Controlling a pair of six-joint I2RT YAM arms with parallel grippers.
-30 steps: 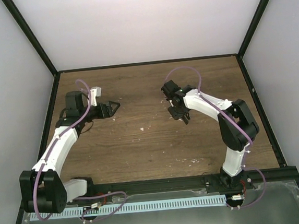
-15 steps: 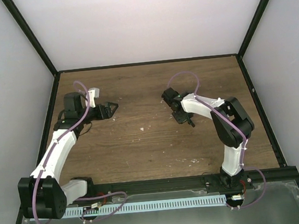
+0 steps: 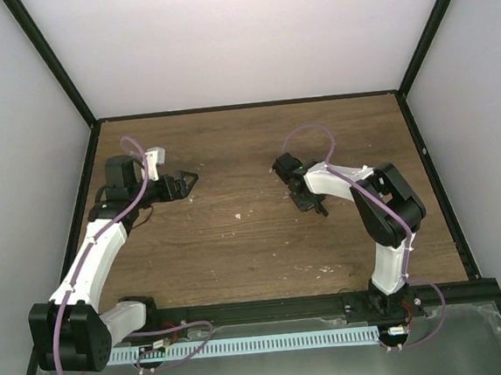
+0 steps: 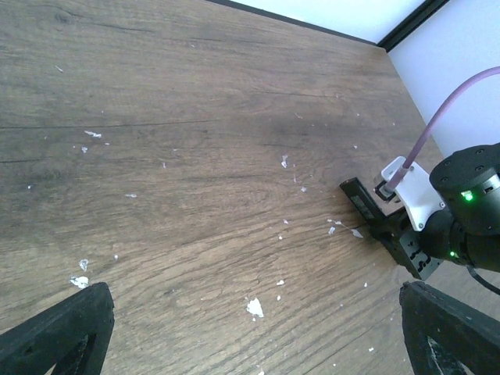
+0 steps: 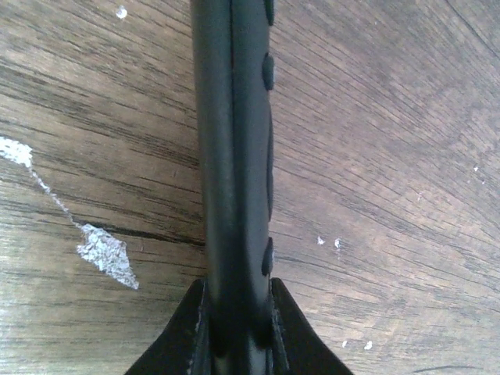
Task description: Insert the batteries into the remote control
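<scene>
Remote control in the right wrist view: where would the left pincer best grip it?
Probably the free far end of the slim black remote control bar, closing across its thin button-to-back thickness, from beyond that end: the right pincer holds the near end.

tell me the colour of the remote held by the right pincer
Plain black all over; the remote shows best in the right wrist view.

No text, brand, number or sign could be read anywhere. The remote control (image 5: 230,156) showed only its plain black edge and unmarked raised buttons. Tiny pale marks on the black end of the right arm (image 4: 469,211), beside its green light, were illegible.
</scene>
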